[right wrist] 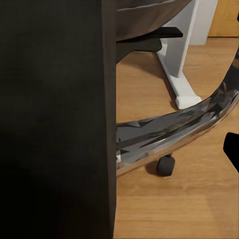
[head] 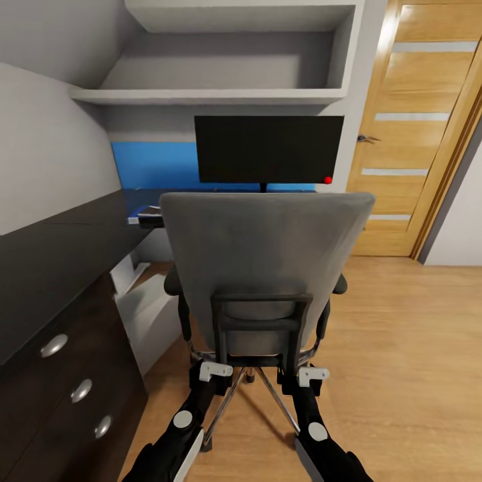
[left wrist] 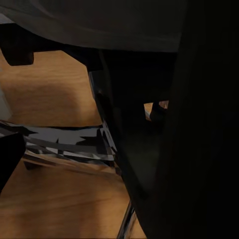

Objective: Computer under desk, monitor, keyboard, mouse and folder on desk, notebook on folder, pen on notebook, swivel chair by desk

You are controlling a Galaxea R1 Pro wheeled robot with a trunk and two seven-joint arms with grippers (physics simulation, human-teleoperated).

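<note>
I read no text, label, brand or number anywhere; my only mark is a red dot on the monitor (head: 269, 148).

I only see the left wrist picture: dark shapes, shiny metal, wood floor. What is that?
Observer: A chair, seen from behind. The head view shows its grey back, with the left gripper and right gripper low behind it.
Operator: What does it face?
Observer: A monitor standing on the black desk.
Operator: Does the chair have wheels?
Observer: Yes, the right wrist view shows a black castor under its chrome base.
</note>
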